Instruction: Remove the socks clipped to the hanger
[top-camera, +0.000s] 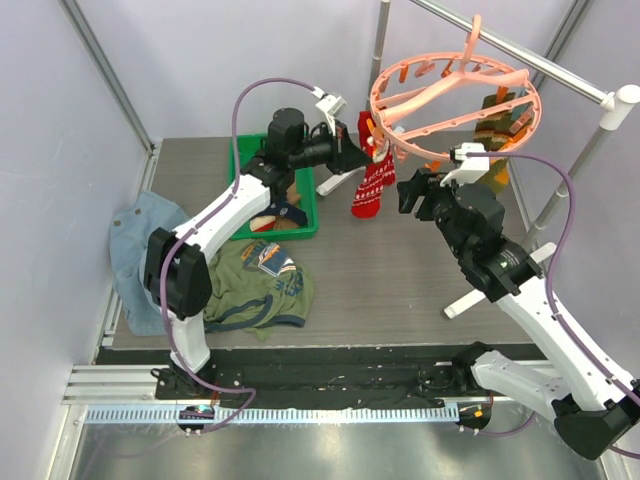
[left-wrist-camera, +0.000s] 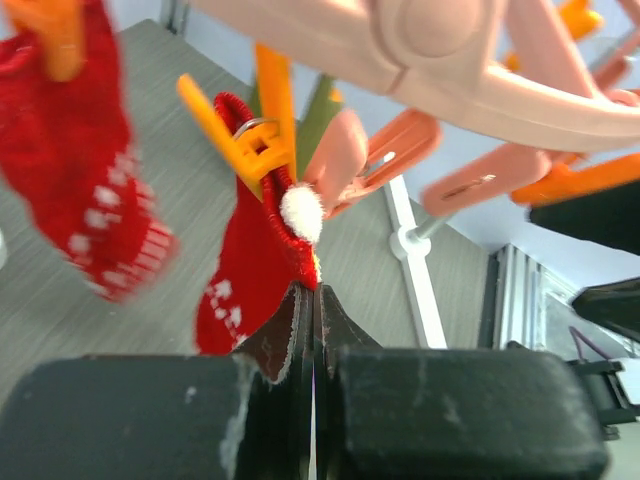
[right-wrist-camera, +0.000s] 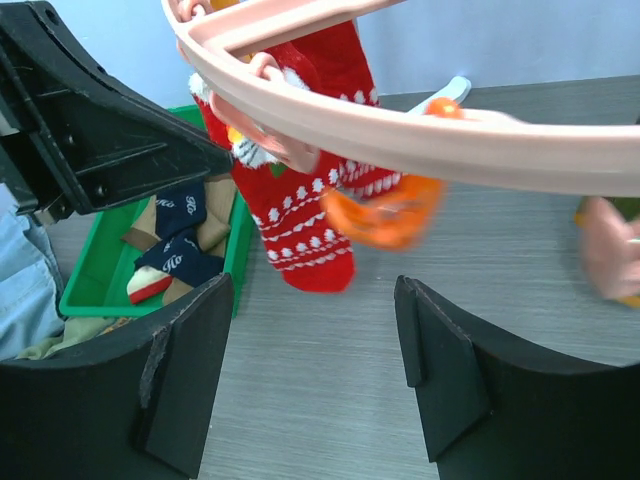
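Note:
The salmon-pink hanger (top-camera: 455, 95) hangs by its hook from the rail. Two red patterned socks (top-camera: 374, 182) are clipped at its left side, and an olive sock with orange stripes (top-camera: 499, 118) at its right. In the left wrist view, my left gripper (left-wrist-camera: 312, 292) is shut on the edge of a red sock (left-wrist-camera: 245, 285), just below its orange clip (left-wrist-camera: 255, 140). The second red sock (left-wrist-camera: 75, 180) hangs to the left. My right gripper (right-wrist-camera: 310, 350) is open and empty, low under the hanger ring (right-wrist-camera: 400, 130), facing a red sock (right-wrist-camera: 300, 235).
A green bin (top-camera: 243, 172) at the back left holds navy and tan socks (right-wrist-camera: 180, 250). An olive T-shirt (top-camera: 260, 285) and a denim garment (top-camera: 140, 245) lie at the left. The white rail stand (top-camera: 560, 165) and its foot (top-camera: 470, 298) stand at the right.

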